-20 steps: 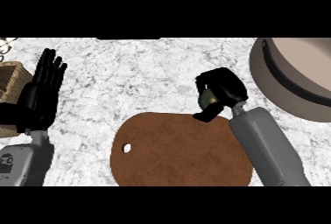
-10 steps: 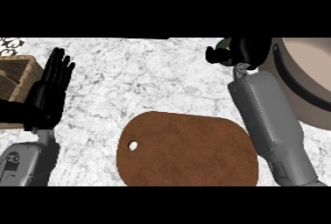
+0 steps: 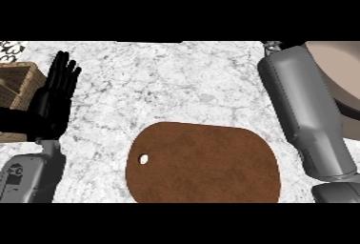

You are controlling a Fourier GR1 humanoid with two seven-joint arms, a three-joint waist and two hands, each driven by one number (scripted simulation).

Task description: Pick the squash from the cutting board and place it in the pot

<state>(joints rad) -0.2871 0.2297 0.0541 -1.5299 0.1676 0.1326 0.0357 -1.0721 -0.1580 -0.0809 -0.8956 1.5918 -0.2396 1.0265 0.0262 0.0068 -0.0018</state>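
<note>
A: Squash position?

B: Not visible anywhere — the cutting board (image 3: 204, 162) lies bare at the lower centre of the counter (image 3: 175, 81). The right forearm (image 3: 306, 109) runs up the right side and leaves the view at the top edge beside the pot (image 3: 341, 62); the right hand itself is out of view, so its hold cannot be told.

A: Left hand?

B: Left hand (image 3: 53, 100) rests at the left edge, fingers straight and up, holding nothing, beside a wicker basket (image 3: 17, 81).

A: Open room?

B: Bare marble between board and top edge — the pot's rim is cut off by the right edge.
</note>
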